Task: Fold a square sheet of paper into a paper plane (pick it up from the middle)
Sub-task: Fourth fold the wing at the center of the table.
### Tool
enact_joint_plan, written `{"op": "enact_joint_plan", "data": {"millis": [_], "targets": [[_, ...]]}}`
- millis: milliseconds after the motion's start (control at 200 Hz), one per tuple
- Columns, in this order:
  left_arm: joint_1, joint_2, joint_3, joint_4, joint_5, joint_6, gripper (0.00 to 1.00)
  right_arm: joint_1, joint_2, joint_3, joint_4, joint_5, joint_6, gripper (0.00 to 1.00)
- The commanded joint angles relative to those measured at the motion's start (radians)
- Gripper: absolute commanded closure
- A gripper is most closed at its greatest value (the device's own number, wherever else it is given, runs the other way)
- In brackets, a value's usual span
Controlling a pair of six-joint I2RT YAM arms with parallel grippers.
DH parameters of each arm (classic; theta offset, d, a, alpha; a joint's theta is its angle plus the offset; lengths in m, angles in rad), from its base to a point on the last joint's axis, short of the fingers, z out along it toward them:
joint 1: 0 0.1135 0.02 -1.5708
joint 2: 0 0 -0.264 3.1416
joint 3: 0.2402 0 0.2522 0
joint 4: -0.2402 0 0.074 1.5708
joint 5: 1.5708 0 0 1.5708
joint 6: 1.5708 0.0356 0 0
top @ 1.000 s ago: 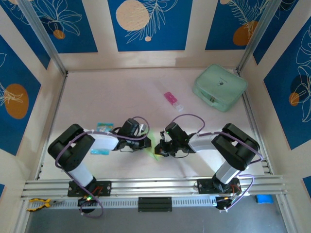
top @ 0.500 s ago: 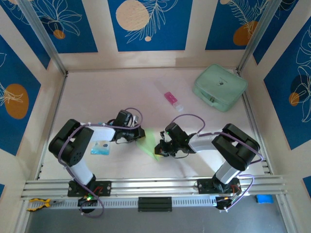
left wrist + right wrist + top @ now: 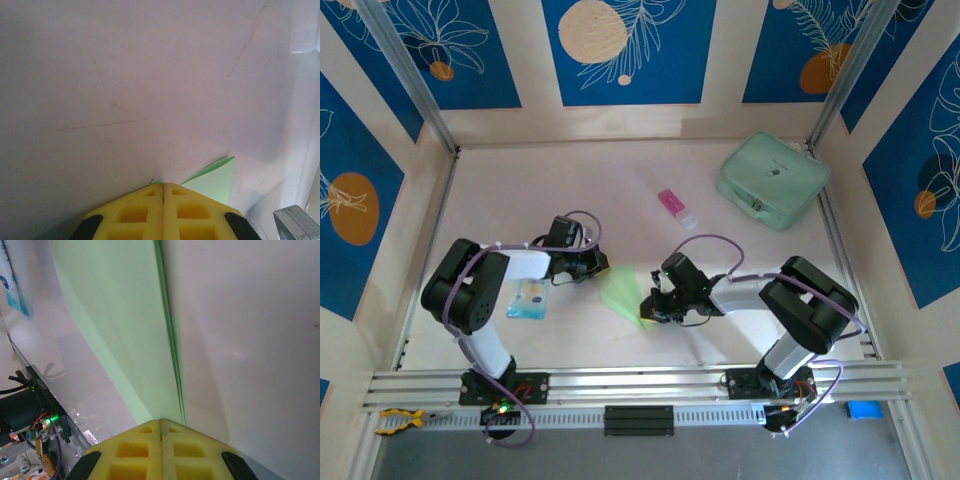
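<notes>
The square sheet of paper (image 3: 620,293), pale lime green and partly folded into a pointed wedge, lies low over the table between my two grippers. My left gripper (image 3: 603,268) is at its upper left edge. In the left wrist view the yellow jaws (image 3: 163,184) are pressed together, with green paper (image 3: 215,180) showing on both sides of the tip. My right gripper (image 3: 646,306) is at the sheet's lower right end. In the right wrist view the layered fold (image 3: 125,330) runs straight into the shut jaws (image 3: 161,421).
A mint-green case (image 3: 772,180) sits at the back right. A pink-and-white tube (image 3: 675,207) lies mid-table behind the grippers. A blue-and-white packet (image 3: 528,297) lies by the left arm. The metal rail (image 3: 640,385) runs along the near edge.
My left gripper has moved up and to the left, away from the right one, and the green paper has spread wider after it. The right gripper has stayed put.
</notes>
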Motion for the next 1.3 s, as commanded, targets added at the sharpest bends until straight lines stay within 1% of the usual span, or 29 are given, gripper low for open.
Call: {"op": "enact_joint_plan", "data": {"millis": [0,100,250,365,460,570,690,800,905,1040,1135,1215,1295], "targets": [[0.038,0.012,0.003,-0.056,-0.126,0.040,0.95,-0.010,0.006,-0.053,-0.164,0.016,-0.024,1.00],[0.043,0.007,-0.003,-0.014,-0.092,0.034,0.94,-0.021,0.004,-0.057,-0.160,0.006,-0.031,1.00],[0.044,-0.052,0.014,-0.041,-0.093,0.045,0.92,-0.026,-0.005,-0.043,-0.166,0.000,-0.043,1.00],[0.051,-0.102,0.023,-0.048,-0.075,0.095,0.87,-0.026,-0.002,-0.034,-0.169,-0.002,-0.043,1.00],[0.063,-0.124,0.026,-0.049,-0.032,0.118,0.86,-0.025,0.005,-0.033,-0.167,-0.003,-0.041,1.00],[0.043,-0.164,0.001,0.007,0.029,0.084,0.85,-0.024,0.001,-0.026,-0.172,0.001,-0.039,1.00],[-0.024,-0.193,-0.010,0.027,0.066,0.071,0.85,-0.022,-0.004,-0.030,-0.183,0.004,-0.026,1.00],[-0.104,-0.162,-0.007,0.070,0.104,0.058,0.85,-0.018,-0.005,-0.045,-0.157,0.009,-0.008,1.00],[-0.145,-0.109,0.019,0.053,0.104,0.088,0.85,-0.009,-0.008,-0.039,-0.156,0.022,-0.002,1.00],[-0.150,-0.015,0.044,0.035,0.103,0.095,0.87,-0.004,-0.008,-0.026,-0.155,0.026,-0.001,1.00],[-0.151,0.021,0.035,0.038,0.095,0.094,0.89,-0.002,-0.018,-0.015,-0.168,0.027,-0.002,1.00],[-0.149,0.041,0.023,0.014,0.059,0.088,0.91,-0.005,-0.048,-0.005,-0.192,0.029,0.018,1.00],[-0.144,0.059,0.003,0.023,0.054,0.078,0.92,-0.004,-0.103,0.001,-0.209,0.037,0.044,0.99]]}}
